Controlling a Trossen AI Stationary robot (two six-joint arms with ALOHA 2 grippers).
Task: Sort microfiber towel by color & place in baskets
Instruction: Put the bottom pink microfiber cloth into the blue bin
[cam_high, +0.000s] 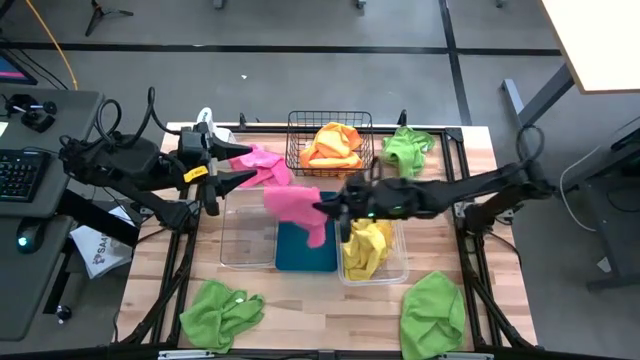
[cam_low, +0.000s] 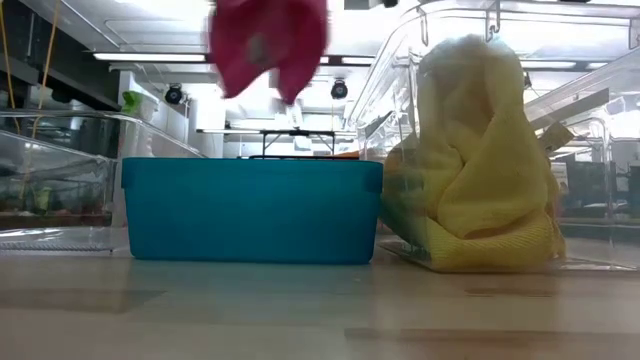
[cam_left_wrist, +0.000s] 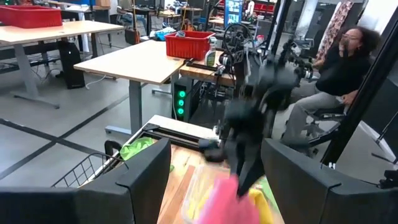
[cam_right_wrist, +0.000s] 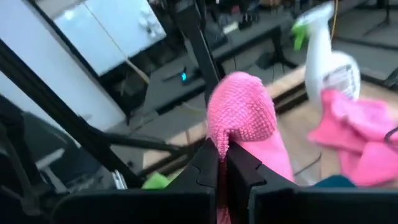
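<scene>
My right gripper (cam_high: 325, 207) is shut on a pink towel (cam_high: 300, 208), which it carries above the blue tub (cam_high: 305, 250). In the low view the towel (cam_low: 268, 40) hangs high over that tub (cam_low: 250, 210). My left gripper (cam_high: 225, 166) is open at the table's far left, its fingers pointing at a second pink towel (cam_high: 262, 165) that lies on the table. The black wire basket (cam_high: 330, 140) holds orange towels. One clear tub (cam_high: 372, 262) holds yellow towels (cam_low: 480, 170). The other clear tub (cam_high: 245, 235) stands left of the blue one. My right gripper pinches the pink towel between its two shut fingers (cam_right_wrist: 208, 163) at a bunched fold (cam_right_wrist: 239, 134). The fingers come level from the table's right. The towel is lifted clear, and its free end (cam_high: 315, 235) hangs slack below the fingers over the blue tub.
Green towels lie at the near left (cam_high: 222, 310), the near right (cam_high: 432, 312) and the far right (cam_high: 408, 148) of the table. A white spray bottle (cam_high: 205, 120) stands at the far left corner. A person (cam_left_wrist: 339, 68) sits beyond the table.
</scene>
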